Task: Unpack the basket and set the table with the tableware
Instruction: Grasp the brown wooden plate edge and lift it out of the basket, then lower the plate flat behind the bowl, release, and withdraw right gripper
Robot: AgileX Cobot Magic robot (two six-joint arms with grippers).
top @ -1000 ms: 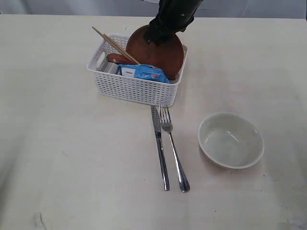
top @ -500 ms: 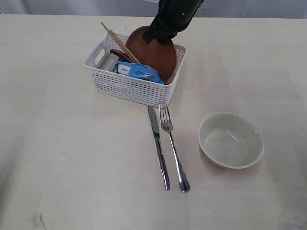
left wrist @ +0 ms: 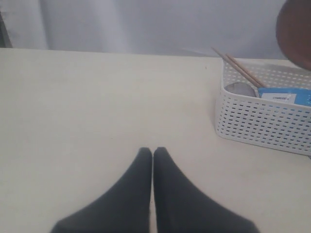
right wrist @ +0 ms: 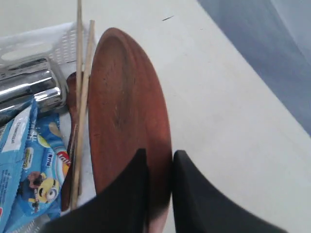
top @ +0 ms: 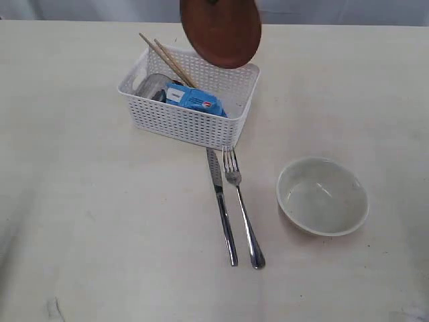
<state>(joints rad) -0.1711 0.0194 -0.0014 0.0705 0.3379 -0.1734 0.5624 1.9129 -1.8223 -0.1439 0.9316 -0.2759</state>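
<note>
Nearest in the exterior view, a steel knife [top: 222,208] and fork [top: 241,211] lie side by side on the table [top: 100,235], handles toward the camera and tips pointing at the basket [top: 181,121]. The knife's blade end reaches the foot of the basket's near wall. To their right, well apart from both, the cream bowl [top: 322,196] stands upright and empty. The left gripper [left wrist: 152,153] hovers low over a bare stretch of tabletop off to one side of the basket, its two dark fingers pressed together with nothing between them. Further back stands the white lattice basket, holding a blue snack packet [top: 194,99] against its near wall. A shiny steel cup [right wrist: 29,85] lies on its side beside the packet, and a dark wooden spoon [right wrist: 72,92] is partly hidden under two wooden chopsticks [top: 167,59]. The chopsticks lean out over the far left rim. Farthest back, the round brown wooden plate [top: 221,30] hangs tilted in the air over the basket's far right corner, its top cut off by the picture's edge. The right gripper [right wrist: 159,155] is clamped on the plate's rim, one finger on each face. Whether the plate's lower edge clears the basket rim cannot be told.
</note>
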